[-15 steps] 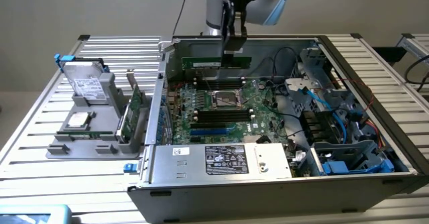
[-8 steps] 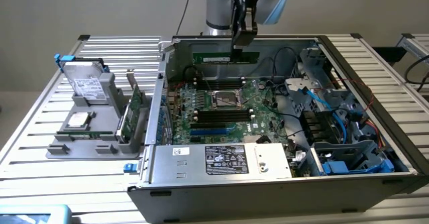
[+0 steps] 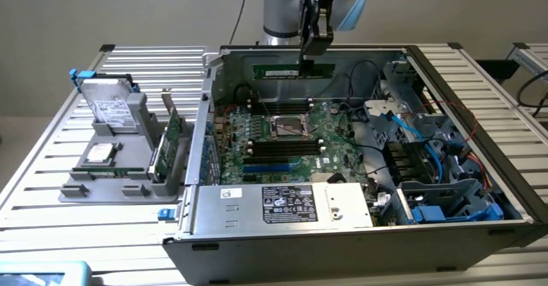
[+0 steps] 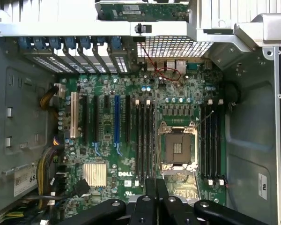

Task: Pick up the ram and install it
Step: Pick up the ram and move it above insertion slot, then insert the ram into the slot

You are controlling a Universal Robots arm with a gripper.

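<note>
Closest to my wrist camera, the gripper [image 4: 154, 183] is clamped on the ram [image 3: 278, 72], held high over the motherboard [image 4: 178, 89]; I fear that off-centre grip could let it tilt and miss its slot.

Open PC case [image 3: 342, 251], mobo [image 3: 330, 129] w/ empty CPU socket [image 3: 289, 126], PSU [image 3: 283, 204], HDD [image 3: 111, 106] on tray [image 3: 94, 193]

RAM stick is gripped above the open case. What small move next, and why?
Probably lower it toward the black memory slots: the gripper holds the ram high above the motherboard, parallel to those slots.
</note>
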